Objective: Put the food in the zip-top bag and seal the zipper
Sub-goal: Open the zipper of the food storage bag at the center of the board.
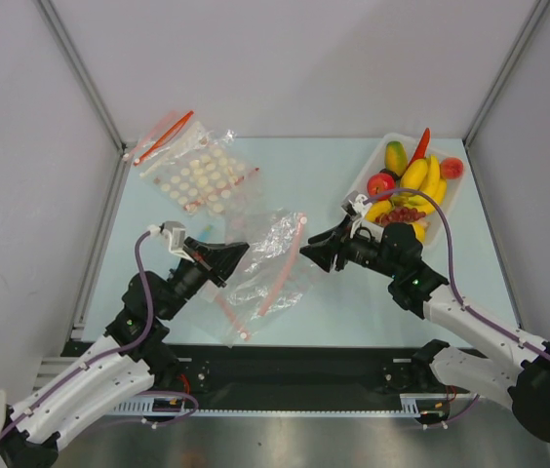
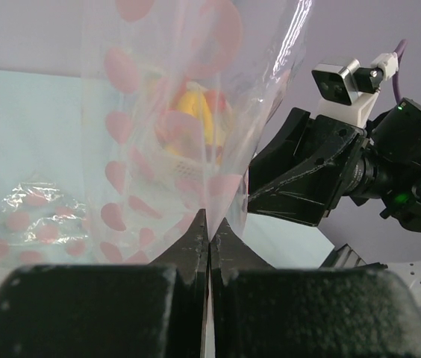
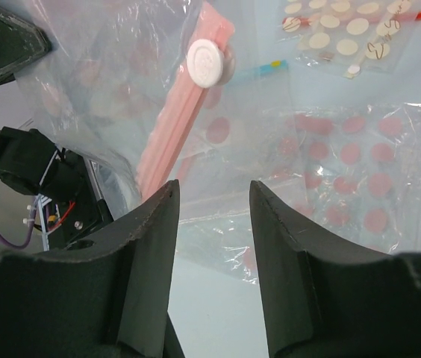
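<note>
- Pale blue-green table (image 1: 294, 180) between grey walls, both arms reaching inward from the near edge.
- At the table's centre, the zip-top bag (image 1: 273, 255): crumpled clear film, set between the two grippers.
- Along its mouth, the zipper (image 3: 177, 127): a straight pink-red strip, with a round white slider (image 3: 206, 63) at its far end in the right wrist view.
- Fingers of the left gripper (image 2: 209, 227) pressed tight together, pinching a fold of the bag's film; from the pinch, the film rises upright before the wrist camera.
- Pink dots on that film or behind it, hard to tell which; a yellow blur through the plastic.
- Fingers of the right gripper (image 3: 212, 195) spread well apart, gripping nothing, pointed at the bag with one tip just beside the strip's near end.
- All of the food (image 1: 410, 190) piled in a white tray (image 1: 449, 210) at the far right, well apart from the bag: bananas (image 1: 417, 178), chili (image 1: 422, 143), apple (image 1: 380, 183), grapes (image 1: 407, 214), mango (image 1: 395, 156), peach (image 1: 451, 168).
- At the far left, white-dotted bags (image 1: 197, 177) with red strips, flat on the table.
- Beyond the open fingers, in the right wrist view, a pink-dotted bag (image 3: 360, 149) lying flat.
</note>
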### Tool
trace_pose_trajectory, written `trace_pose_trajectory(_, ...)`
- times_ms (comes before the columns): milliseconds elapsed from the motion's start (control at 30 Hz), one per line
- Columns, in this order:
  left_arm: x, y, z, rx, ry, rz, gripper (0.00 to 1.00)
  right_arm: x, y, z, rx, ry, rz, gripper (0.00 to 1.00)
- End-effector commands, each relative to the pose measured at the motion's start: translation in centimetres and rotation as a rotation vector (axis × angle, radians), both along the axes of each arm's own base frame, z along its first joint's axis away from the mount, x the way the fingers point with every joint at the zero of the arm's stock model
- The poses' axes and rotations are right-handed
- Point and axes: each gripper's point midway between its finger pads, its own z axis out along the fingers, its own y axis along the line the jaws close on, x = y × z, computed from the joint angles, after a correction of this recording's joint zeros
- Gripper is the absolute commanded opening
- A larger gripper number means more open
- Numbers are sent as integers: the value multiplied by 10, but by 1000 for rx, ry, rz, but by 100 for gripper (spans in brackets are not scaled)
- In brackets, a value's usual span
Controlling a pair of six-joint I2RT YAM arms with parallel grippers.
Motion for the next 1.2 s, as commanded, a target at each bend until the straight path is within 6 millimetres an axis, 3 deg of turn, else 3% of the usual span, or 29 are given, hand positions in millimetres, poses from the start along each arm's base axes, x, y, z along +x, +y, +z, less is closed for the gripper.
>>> trace_pose_trajectory(0, -4, -6, 10, -40, -15, -43, 0, 0, 2, 13, 27, -46, 12, 47)
trace_pose_trajectory(967, 0, -21, -2, -9, 18, -91, 0, -37, 15, 32, 106, -103, 181, 47)
trace_pose_trajectory(1167, 1, -25, -5, -2, 24, -106, 1, -34, 15, 30, 103, -89, 161, 38)
